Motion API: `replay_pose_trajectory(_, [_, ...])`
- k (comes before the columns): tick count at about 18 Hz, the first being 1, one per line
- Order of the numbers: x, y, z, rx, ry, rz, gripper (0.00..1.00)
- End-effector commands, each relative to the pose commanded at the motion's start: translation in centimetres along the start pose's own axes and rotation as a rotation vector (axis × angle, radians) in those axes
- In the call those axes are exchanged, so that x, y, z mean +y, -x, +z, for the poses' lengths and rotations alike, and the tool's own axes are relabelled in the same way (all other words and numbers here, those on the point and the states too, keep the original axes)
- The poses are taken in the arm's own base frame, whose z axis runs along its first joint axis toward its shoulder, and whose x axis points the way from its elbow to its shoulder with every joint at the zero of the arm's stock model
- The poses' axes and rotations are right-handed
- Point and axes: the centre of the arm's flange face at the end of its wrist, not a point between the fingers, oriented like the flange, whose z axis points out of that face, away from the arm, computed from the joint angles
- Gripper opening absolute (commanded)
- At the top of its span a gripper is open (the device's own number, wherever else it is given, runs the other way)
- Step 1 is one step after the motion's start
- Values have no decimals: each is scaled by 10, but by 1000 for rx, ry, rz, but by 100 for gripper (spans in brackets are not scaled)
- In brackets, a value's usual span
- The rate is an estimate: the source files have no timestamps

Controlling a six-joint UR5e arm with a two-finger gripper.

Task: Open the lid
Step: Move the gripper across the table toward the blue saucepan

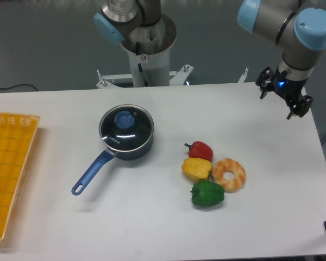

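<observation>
So here's where we're at: the lid [126, 129] is sitting flat on the pan [131, 148], a bit left of the middle of the tabletop [152, 217], knob [124, 119] facing straight up. Not lifted at all yet, so we'd say the job hasn't started.

The tool [284, 95] is way over at the far right edge of the tabletop, hanging above the surface and well apart from everything. From the tool, the lid lies at roughly 8 o'clock in the picture, across most of the tabletop. The tool isn't holding anything. The fingers look a bit spread to us, but they're small and dark from this angle, so we can't really tell how far open it is.

The lid is round, so no long axis to worry about; the knob is the only real grab point, and it sits dead centre. The pan is the thing with direction: its handle [92, 172] runs out toward 7 o'clock from the pot, so the long axis goes lower left to upper right.

The peppers [198, 149] and donut [229, 174] are clustered right of the pan, roughly under the straight path, so we figure coming in high makes sense. There's also a yellow basket [11, 163] at the left edge, out of the way.
</observation>
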Motion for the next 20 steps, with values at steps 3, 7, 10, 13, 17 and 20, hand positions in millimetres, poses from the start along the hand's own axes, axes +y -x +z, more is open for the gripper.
replay_pose_trajectory(3, [0, 0, 0, 1, -3, 0, 100])
replay_pose_trajectory(7, [-12, -2, 1, 7, -7, 9, 100])
replay_pose_trajectory(10, [-12, -2, 1, 3, -10, 8, 100])
replay_pose_trajectory(13, [-21, -6, -3, -11, 0, 17, 100])
replay_pose_trajectory(17, [-43, -18, -4, -15, -7, 30, 100])
replay_pose_trajectory(20, [-50, -32, -4, -11, -12, 44, 100])
